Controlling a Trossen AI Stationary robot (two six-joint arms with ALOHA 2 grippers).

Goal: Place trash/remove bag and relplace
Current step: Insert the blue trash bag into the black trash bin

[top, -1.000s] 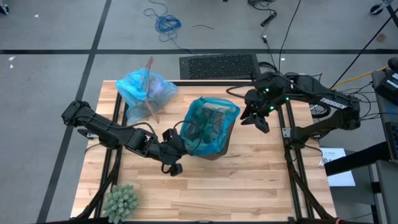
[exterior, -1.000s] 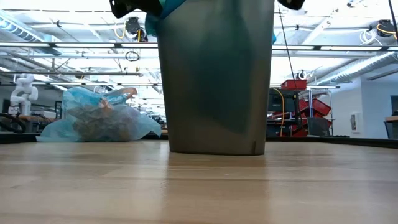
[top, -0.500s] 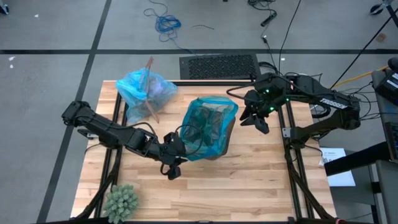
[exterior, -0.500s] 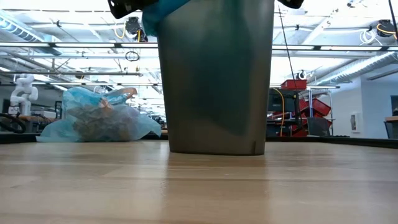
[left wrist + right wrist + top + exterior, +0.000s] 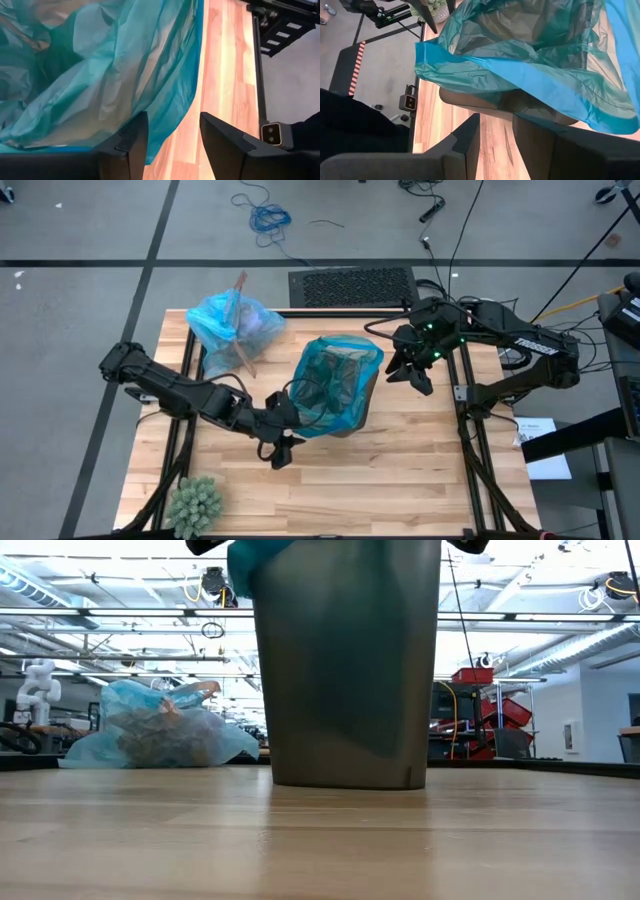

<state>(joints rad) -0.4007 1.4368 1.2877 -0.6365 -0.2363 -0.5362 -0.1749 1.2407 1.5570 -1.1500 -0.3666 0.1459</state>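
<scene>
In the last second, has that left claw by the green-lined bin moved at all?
Yes, slightly. The left gripper has let its fingers spread and edged away from the teal bag on the bin, toward the table's near edge. The right gripper has not shifted.

Lots you can't make out here. In the low view the grey bin runs off the top edge, so its rim and both arms above it are mostly cut off. The teal bag lining the bin is open, though, so you can see down into it. The light blue bag is knotted up and only brownish lumps show through the plastic, too murky to count. In the left wrist view the teal plastic fills most of the picture and covers the bin. The left end effector sits against the bag's edge from above, contact unclear.
</scene>
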